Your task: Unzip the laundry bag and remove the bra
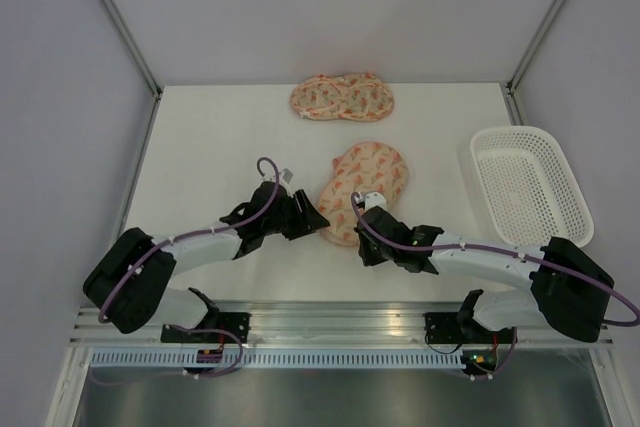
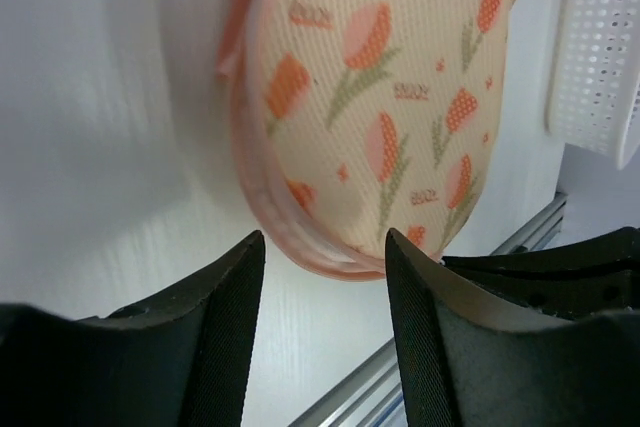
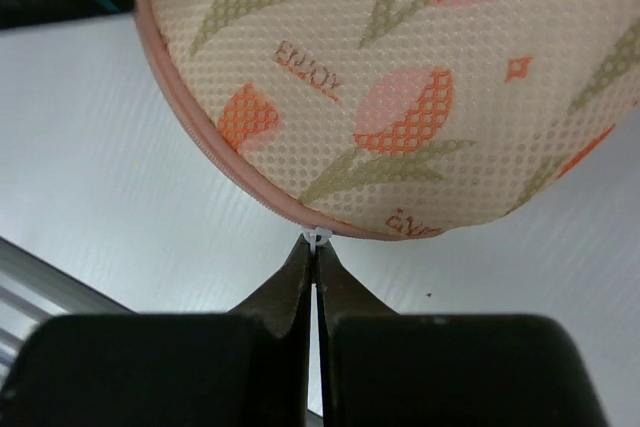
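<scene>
The laundry bag [image 1: 365, 190], pink-orange mesh with a tulip-like print, lies zipped shut in the middle of the table, one lobe showing on top. My right gripper [image 1: 360, 234] is at its near edge, shut [image 3: 316, 245] on the small white zipper pull [image 3: 317, 238] at the pink zipper seam. My left gripper [image 1: 316, 219] is open [image 2: 325, 239] just short of the bag's left near edge [image 2: 300, 247] and touches nothing. The bag shows in both wrist views [image 3: 400, 87]. The bra is hidden.
A twin printed pouch [image 1: 343, 97] lies at the far middle of the table. A white plastic lattice basket [image 1: 530, 187] stands at the right and shows in the left wrist view [image 2: 600, 57]. The metal rail [image 1: 340, 322] runs along the near edge.
</scene>
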You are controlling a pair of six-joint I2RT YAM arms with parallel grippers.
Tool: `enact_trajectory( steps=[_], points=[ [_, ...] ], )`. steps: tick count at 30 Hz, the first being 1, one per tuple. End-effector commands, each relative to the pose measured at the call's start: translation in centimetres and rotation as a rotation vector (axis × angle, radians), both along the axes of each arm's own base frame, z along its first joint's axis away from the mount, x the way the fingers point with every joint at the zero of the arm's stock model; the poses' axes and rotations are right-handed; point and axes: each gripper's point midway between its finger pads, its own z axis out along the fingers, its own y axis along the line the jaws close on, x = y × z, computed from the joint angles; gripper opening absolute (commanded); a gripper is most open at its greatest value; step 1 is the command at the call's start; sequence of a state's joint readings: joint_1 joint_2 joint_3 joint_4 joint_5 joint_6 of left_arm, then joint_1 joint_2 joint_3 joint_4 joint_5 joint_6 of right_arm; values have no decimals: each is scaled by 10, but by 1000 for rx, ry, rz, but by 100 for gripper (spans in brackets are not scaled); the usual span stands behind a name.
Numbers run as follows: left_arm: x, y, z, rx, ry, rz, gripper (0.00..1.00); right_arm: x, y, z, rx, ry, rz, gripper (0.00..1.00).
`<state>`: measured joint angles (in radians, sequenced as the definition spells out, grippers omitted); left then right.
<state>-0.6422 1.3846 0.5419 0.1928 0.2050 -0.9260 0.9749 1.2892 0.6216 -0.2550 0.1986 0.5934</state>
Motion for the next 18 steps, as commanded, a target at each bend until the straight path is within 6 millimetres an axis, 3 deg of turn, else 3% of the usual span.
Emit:
enact_trajectory(
  steps=[1,5,8,9,10,13,18],
  points=[
    [-4,-20,18,-127,-2,108,57,1,24,15,98,-15,72,0],
    [-7,-40,18,-153,-3,97,57,-2,26,13,108,-1,82,0],
    [-8,-46,2,-129,40,97,52,-4,25,12,111,5,84,0],
    [-8,-47,-4,-122,47,99,48,-5,25,13,117,4,83,0],
    [-10,-46,-8,-117,55,101,32,-5,22,12,113,6,77,0],
    [-12,-42,-11,-126,57,114,2,-6,15,11,95,0,56,1],
    [-16,-28,-10,-110,47,148,2,4,-25,4,-67,-32,-86,0]
  ],
)
